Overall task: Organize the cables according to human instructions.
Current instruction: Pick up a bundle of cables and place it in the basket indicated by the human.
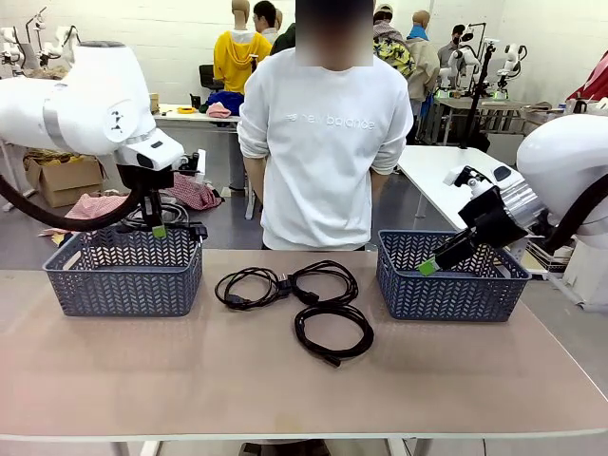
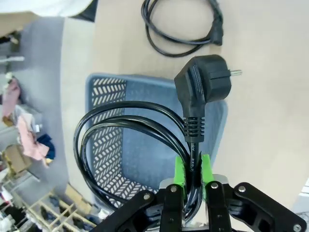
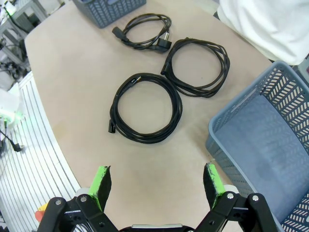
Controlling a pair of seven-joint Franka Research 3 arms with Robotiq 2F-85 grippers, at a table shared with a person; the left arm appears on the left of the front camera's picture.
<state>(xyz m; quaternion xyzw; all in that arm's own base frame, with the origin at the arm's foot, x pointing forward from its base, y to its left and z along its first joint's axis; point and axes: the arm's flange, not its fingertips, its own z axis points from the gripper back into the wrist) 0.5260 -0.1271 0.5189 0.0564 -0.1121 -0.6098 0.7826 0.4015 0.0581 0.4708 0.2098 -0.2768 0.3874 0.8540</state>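
Cables [image 1: 294, 294]: three coils lying centre frame on counter [image 1: 285, 399]. Fourth cable [image 2: 125, 113] clamped just below plug in left end effector [image 1: 159, 231], above left basket [image 1: 123, 275], left of frame. Right end effector [image 1: 427, 267] spread wide, empty, over right basket [image 1: 475, 290].

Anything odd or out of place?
Nothing stands out: three cables lie coiled on the table between the left basket and right basket; the fourth cable hangs from the shut left tool over the left basket. The right tool is open, empty.
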